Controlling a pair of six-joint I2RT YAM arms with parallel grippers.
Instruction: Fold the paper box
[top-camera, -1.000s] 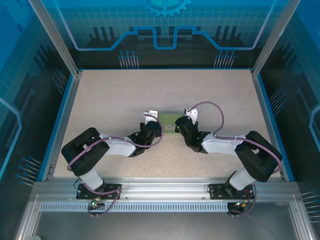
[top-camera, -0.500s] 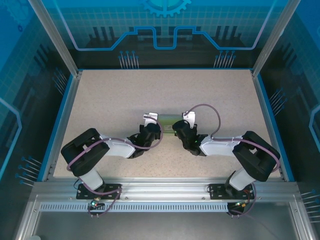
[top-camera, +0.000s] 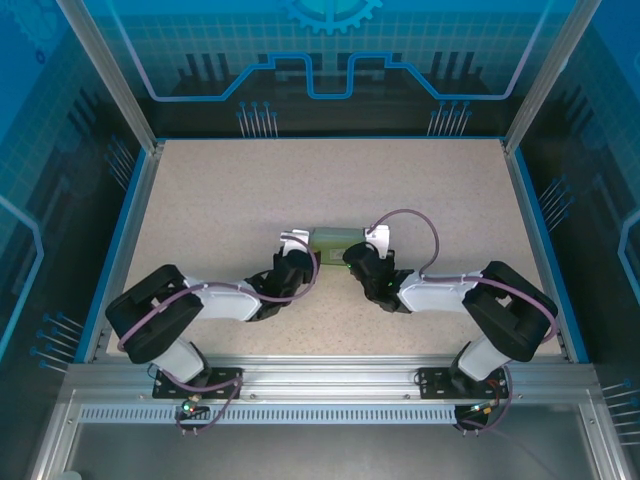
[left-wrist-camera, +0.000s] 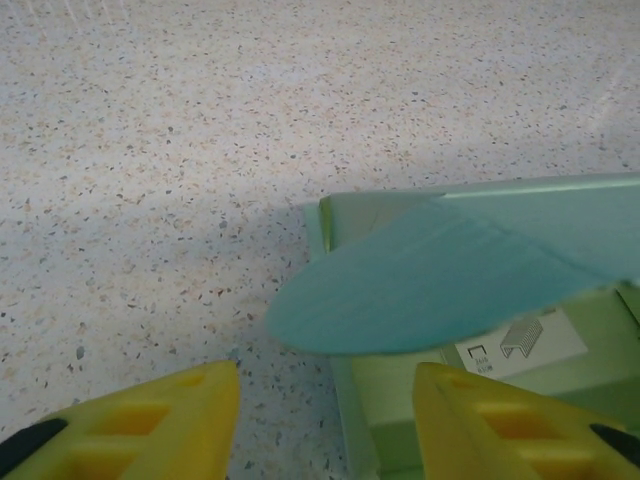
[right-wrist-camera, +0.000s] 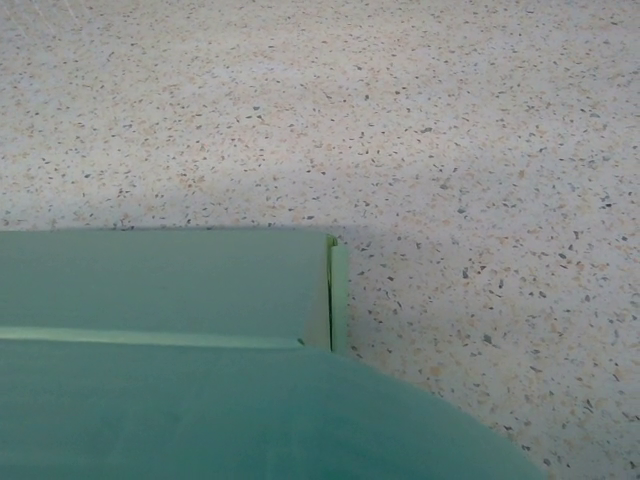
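**Mint-green box lies mid-table between the two arms**

The paper box (top-camera: 333, 240) sits flat near the middle of the table (top-camera: 300, 170), its long side running left to right. From above it is a small pale green rectangle, and both arms reach in to its two ends.

In the left wrist view the box (left-wrist-camera: 590, 205) takes up the right half of the picture. A rounded flap (left-wrist-camera: 420, 290) of a bluer green stands out over its open inside, and a small white printed tag (left-wrist-camera: 520, 342) lies on the floor of the box under that flap. The box's left wall shows as a thin pale edge running toward the camera.

In the right wrist view the box (right-wrist-camera: 160, 280) fills the lower left. A crease runs across its top face and a narrow folded edge closes its right end, while a darker green panel covers the foreground.

The left gripper (top-camera: 300, 254) is at the left end of the box. Its yellow fingers (left-wrist-camera: 160, 425) stand apart with a wide gap between them; the left wall of the box lies in that gap, and the right-hand finger is over the box.

The right gripper (top-camera: 353, 256) is at the right end with its fingers closed. Whether they pinch the cardboard cannot be told.
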